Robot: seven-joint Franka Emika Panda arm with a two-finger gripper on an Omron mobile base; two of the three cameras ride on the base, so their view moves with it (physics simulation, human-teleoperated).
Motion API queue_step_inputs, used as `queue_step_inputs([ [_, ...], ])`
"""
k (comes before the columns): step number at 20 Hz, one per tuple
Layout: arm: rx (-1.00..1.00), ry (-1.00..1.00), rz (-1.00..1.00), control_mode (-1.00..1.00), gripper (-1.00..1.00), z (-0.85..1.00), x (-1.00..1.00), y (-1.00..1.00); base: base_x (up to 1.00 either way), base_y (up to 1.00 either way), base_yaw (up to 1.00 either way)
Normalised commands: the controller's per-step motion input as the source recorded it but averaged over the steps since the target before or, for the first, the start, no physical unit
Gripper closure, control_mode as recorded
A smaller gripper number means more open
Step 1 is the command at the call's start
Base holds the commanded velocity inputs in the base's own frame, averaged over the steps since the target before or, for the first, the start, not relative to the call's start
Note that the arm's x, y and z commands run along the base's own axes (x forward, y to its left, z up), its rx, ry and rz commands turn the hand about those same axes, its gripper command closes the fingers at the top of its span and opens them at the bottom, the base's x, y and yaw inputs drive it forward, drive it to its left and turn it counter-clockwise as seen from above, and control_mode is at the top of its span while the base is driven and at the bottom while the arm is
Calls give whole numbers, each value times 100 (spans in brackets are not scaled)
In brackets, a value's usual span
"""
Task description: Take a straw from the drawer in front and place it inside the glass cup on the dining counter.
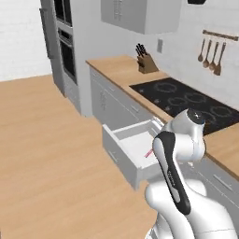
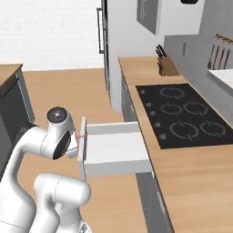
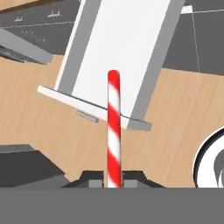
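Finding 1, grip. The fingers (image 3: 113, 180) are closed tight on the straw (image 3: 113, 127), which stands straight out from between them, red and white striped, gripped near 1 end. The straw is out of the drawer (image 3: 118, 48) and held in the air above the drawer's front edge and the wood floor (image 3: 183, 113).

Finding 2, step in hand. By my judgement the straw is lifted and the carry to the glass cup comes next. To do it well: keep the fingers fully closed, since so thin a stick would slip with any slackening; raise it clear of the drawer front before turning; swing slowly so the long free end does not catch the worktop (image 1: 224, 149) edge or the arm itself; arrive over the cup with the straw pointing down.

Finding 3, differences between views.
- The hand view gives the grip itself and the striping; the drawer lies beyond, white inside, with its slim handle (image 3: 87, 116).
- The left base view shows a short pink-red length of straw (image 1: 149, 152) beside the arm's wrist over the open drawer (image 1: 135, 140), plus the cooktop (image 1: 191, 100) and knife block (image 1: 146, 60).
- The right base view shows the straw (image 2: 82, 135) as a small red mark at the drawer front (image 2: 83, 145).
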Motion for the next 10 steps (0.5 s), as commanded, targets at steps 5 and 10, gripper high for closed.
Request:
queue_step_inputs([
  [5, 0, 0, 0, 100, 100, 0, 0, 0, -1, 34, 63],
  [10, 0, 0, 0, 100, 100, 0, 0, 0, -7, 47, 49],
])
